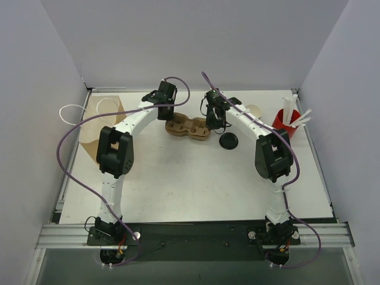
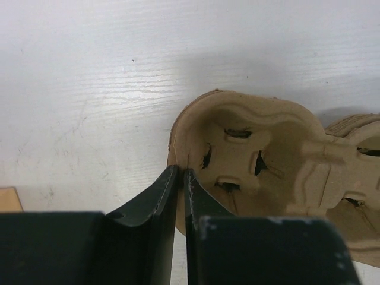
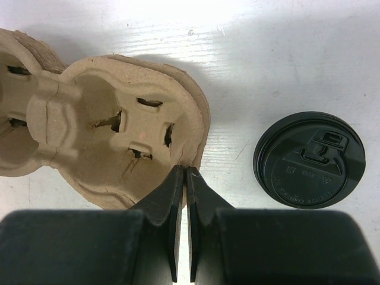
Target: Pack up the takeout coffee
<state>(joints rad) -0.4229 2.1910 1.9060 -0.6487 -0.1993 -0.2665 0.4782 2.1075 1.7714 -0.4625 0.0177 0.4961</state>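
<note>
left fingers (image 2: pixel 159 205): clenched on the left rim of the carrier (image 2: pixel 270 157).
right fingers (image 3: pixel 167 202): clenched on its right rim.
coffee cup (image 1: pixel 255 109): on the worktop (image 1: pixel 178 184) behind the right arm (image 1: pixel 246 122), outside the carrier.

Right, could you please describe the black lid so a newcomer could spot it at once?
Start at the pulp carrier in the far middle of the table. Just to its right, lying flat on the top, is the lid: a black disc, unlike the tan carrier and the red cup.
</note>
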